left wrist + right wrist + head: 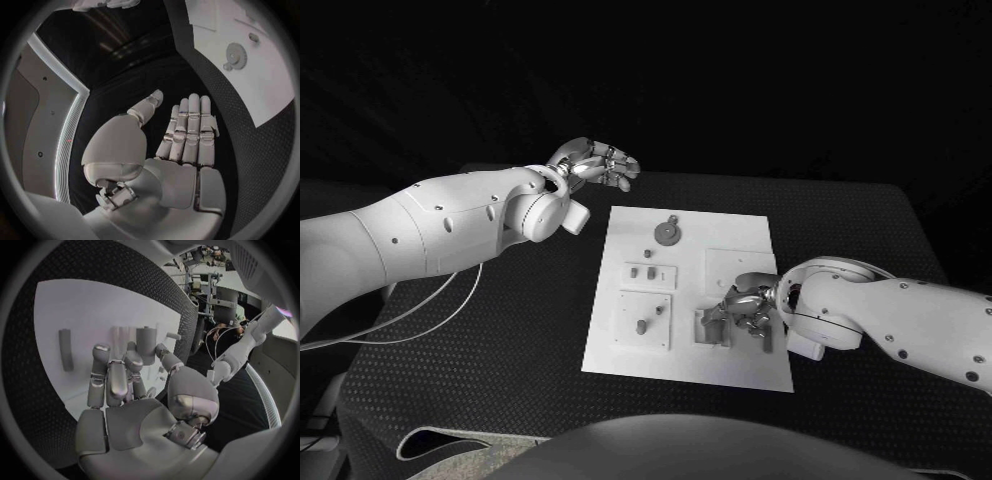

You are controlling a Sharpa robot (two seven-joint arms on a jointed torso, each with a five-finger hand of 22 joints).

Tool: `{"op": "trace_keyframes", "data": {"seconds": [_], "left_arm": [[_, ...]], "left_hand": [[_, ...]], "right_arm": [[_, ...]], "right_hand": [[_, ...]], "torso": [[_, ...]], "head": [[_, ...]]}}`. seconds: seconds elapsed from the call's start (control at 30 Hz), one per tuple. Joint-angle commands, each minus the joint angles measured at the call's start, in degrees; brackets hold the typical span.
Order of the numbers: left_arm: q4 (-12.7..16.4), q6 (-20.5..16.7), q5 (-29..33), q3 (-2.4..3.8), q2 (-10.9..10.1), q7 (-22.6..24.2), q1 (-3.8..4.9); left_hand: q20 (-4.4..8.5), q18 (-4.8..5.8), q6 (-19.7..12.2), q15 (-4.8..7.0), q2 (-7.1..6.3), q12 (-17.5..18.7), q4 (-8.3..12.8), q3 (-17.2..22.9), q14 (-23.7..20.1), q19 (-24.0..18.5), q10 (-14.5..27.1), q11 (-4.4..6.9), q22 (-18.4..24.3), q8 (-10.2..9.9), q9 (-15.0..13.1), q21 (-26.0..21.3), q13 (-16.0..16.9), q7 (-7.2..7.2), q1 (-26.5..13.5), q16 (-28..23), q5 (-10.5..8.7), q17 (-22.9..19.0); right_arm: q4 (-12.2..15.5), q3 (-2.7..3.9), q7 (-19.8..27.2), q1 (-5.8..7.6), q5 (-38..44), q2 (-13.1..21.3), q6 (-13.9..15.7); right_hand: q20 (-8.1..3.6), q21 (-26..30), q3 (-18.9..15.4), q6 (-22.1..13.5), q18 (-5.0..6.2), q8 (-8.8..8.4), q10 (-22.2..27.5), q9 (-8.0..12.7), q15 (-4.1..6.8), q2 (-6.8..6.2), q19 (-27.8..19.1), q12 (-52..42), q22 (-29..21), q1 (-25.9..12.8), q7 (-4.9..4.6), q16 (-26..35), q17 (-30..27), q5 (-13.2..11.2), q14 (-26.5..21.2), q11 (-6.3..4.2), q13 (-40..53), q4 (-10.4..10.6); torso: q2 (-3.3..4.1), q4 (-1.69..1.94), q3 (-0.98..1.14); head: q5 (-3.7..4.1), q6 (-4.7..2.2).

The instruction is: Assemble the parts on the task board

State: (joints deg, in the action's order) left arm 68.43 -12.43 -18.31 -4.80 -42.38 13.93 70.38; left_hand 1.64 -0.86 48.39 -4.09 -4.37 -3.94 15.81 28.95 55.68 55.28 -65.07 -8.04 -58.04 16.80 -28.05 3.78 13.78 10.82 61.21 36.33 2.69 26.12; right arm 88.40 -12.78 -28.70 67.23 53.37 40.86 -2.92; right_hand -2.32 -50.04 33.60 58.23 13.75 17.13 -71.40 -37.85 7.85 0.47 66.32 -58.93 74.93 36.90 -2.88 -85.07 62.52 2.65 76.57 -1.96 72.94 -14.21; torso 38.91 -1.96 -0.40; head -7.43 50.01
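Observation:
The white task board (687,350) lies in the middle of the table, also seen as the board (262,85) and the board (69,315). On it are a grey round gear piece (669,232), small pegs (651,269) and another peg (642,325). My right hand (750,312) is bent over the board's near right part beside a grey block (708,327). In the right wrist view a grey cylinder part (145,341) stands between that hand's thumb and fingers (111,377), which pinch it. My left hand (596,163) hovers beyond the board's far left corner, fingers slightly bent and close together, holding nothing; its palm (181,150) is flat.
A flat grey bar (65,349) lies on the board right by my right hand. The gear piece (236,54) lies on the board's far part. Black table (502,340) surrounds the board, with free room left and right. A white cable (437,300) hangs under my left arm.

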Motion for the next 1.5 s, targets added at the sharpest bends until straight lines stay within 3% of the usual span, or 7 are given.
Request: {"op": "trace_keyframes", "data": {"seconds": [0.03,0.63,1.0,1.23,1.5], "left_arm": [[0.1,0.8,0.3,0.05,0.1,0.3,0.08],[0.1,0.8,0.3,0.05,0.1,0.3,0.08],[0.1,0.9,0.3,0.05,0.1,0.3,0.08],[0.1,0.9,0.3,0.05,0.0,0.2,0.08],[0.1,0.9,0.3,0.05,0.1,0.2,0.08]], "left_hand": [[-0.17,-0.01,-0.3,-0.08,0.04,0.0,-0.1,-0.2,0.3,-0.2,0.3,0.09,0.1,0.3,0.1,0.1,-0.1,-0.12,-0.6,-0.4,0.24,0.1],[-0.18,0.00,-0.3,-0.09,0.05,0.0,-0.1,-0.2,0.3,-0.2,0.3,0.08,0.1,0.3,0.1,0.1,-0.1,-0.11,-0.6,-0.5,0.24,0.1],[-0.18,0.00,-0.3,-0.09,0.05,0.0,-0.2,-0.2,0.3,-0.2,0.3,0.08,0.1,0.3,0.1,0.1,-0.1,-0.10,-0.6,-0.5,0.24,0.2],[-0.18,0.00,-0.4,-0.09,0.05,0.0,-0.2,-0.2,0.3,-0.2,0.3,0.08,0.1,0.3,0.1,0.1,-0.1,-0.10,-0.7,-0.5,0.24,0.2],[-0.18,0.00,-0.4,-0.09,0.05,0.0,-0.2,-0.2,0.3,-0.2,0.3,0.08,0.1,0.3,0.1,0.1,-0.1,-0.09,-0.7,-0.6,0.24,0.3]], "right_arm": [[-0.2,-0.03,0.1,-0.22,0.6,-0.2,-0.1],[-1.4,-0.03,0.1,-0.77,1.0,-1.2,-0.2],[-1.9,-0.03,0.2,-0.89,0.9,-1.5,0.3],[-2.1,-0.03,0.4,-0.99,1.5,-1.4,1.8],[-2.1,-0.03,0.4,-1.00,1.8,-1.6,0.8]], "right_hand": [[0.09,-0.1,0.0,2.2,1.25,-0.21,0.3,0.1,0.16,-0.05,-0.2,0.1,1.1,-0.5,-1.32,0.3,0.0,0.2,-0.2,-0.17,0.0,0.5],[0.01,-0.1,0.4,2.1,1.25,-0.64,0.9,0.2,0.13,-2.22,-0.3,0.9,1.0,-2.2,-1.38,0.5,-0.3,0.2,-0.5,-0.11,-0.2,1.2],[-0.02,0.2,1.3,1.6,1.25,-1.17,1.9,0.3,0.03,-5.52,-0.4,2.0,1.0,-3.9,-1.56,1.0,-1.1,0.2,-1.2,0.05,-0.6,3.0],[-0.05,0.2,1.7,1.4,1.25,-1.28,2.0,0.3,0.00,-5.85,-0.4,2.0,1.0,-3.8,-1.60,1.1,-1.3,0.2,-1.4,0.08,-0.6,3.1],[-0.01,0.3,2.0,1.0,1.25,-1.51,2.3,0.3,-0.11,-6.72,-0.5,2.2,1.0,-3.6,-1.75,1.3,-1.9,0.2,-1.8,0.22,-0.6,3.0]], "torso": [[0.00,0.01,-0.02],[-0.03,-0.01,-0.02],[-0.04,-0.05,-0.01],[-0.02,-0.01,-0.02],[-0.03,-0.05,-0.03]], "head": [[-0.08,-0.01],[-0.17,-0.01],[-0.27,-0.01],[-0.31,-0.01],[-0.39,-0.01]]}}
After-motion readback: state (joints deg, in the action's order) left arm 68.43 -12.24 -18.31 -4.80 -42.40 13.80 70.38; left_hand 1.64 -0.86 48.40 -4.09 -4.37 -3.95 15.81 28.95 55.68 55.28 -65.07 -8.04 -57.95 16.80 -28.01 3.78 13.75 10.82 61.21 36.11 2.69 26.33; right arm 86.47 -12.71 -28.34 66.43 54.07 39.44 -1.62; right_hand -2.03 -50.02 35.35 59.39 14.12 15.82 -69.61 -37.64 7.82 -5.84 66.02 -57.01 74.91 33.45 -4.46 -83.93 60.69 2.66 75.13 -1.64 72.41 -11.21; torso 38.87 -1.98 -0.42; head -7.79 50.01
